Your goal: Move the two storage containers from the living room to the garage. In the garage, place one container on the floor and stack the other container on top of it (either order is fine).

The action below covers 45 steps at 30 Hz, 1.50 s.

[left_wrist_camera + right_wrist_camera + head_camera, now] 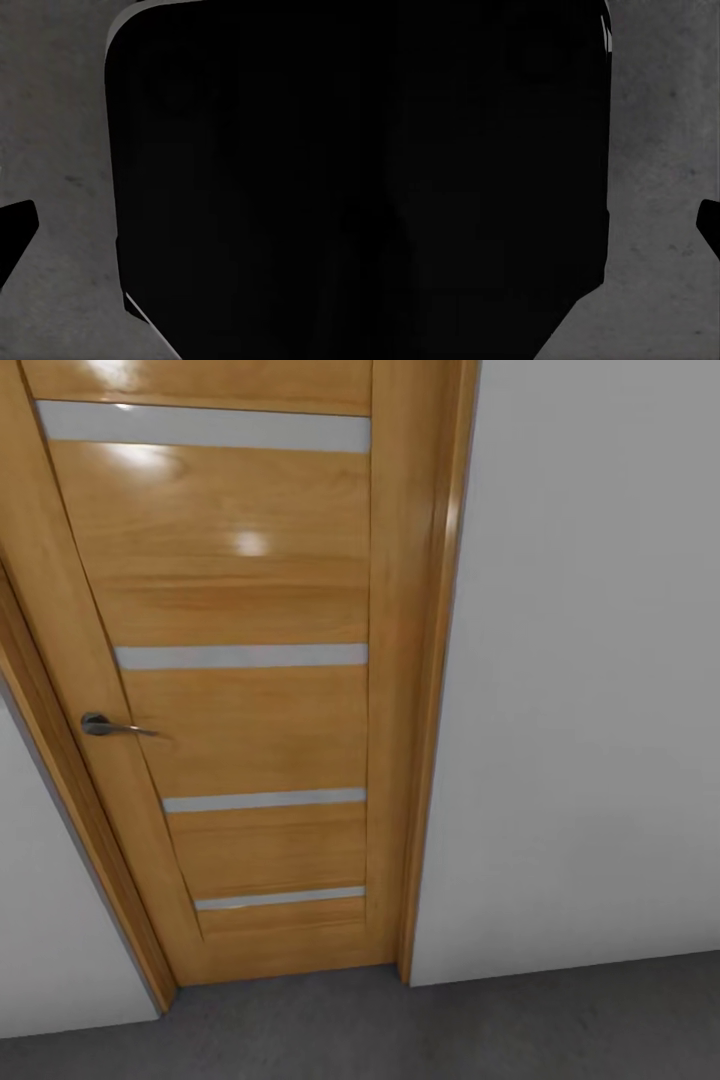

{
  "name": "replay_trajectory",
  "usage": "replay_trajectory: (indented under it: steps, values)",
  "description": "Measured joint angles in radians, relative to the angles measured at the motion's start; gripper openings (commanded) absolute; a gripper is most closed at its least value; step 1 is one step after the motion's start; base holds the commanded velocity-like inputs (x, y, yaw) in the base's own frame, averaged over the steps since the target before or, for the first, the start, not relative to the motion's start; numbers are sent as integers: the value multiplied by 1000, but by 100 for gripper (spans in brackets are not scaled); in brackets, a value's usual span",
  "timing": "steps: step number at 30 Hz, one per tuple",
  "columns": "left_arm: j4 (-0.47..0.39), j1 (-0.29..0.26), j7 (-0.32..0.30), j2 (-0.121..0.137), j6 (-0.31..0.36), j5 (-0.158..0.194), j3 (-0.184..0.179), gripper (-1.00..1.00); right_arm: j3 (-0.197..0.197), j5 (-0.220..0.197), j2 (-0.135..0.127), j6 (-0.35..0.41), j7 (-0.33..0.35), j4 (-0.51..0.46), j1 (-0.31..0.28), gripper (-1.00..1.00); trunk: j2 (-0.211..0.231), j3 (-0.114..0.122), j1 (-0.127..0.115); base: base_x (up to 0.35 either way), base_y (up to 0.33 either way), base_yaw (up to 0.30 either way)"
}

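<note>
The two storage containers are out of view. The head view faces a shut wooden door (250,690) with frosted glass strips and a metal lever handle (105,726), set in a pale grey wall (590,680). Below it lies the dark grey speckled floor (450,1030). In the left wrist view, my left gripper (180,232) hangs over the floor (67,150); one dark fingertip (16,232) shows at the picture's edge, and nothing is held. My right gripper (540,225) likewise shows one fingertip (709,225) at the edge, holding nothing.
The robot's own black body (240,180) stands close beside the left gripper, and the same dark bulk (480,180) stands beside the right one. The door frame (425,760) meets the wall close ahead. Bare floor (660,150) runs along the wall's foot.
</note>
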Motion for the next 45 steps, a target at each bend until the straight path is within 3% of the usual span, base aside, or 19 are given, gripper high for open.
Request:
replay_trajectory:
  steps: [32,45]
  values:
    - [0,0,0,-1,0,0,0,100,0,1,0,0,0,0,0,100,0,0,0,127,-12,0]
    - [0,0,0,0,-1,1,0,100,1,1,-1,-1,0,0,0,100,0,0,0,20,0,0]
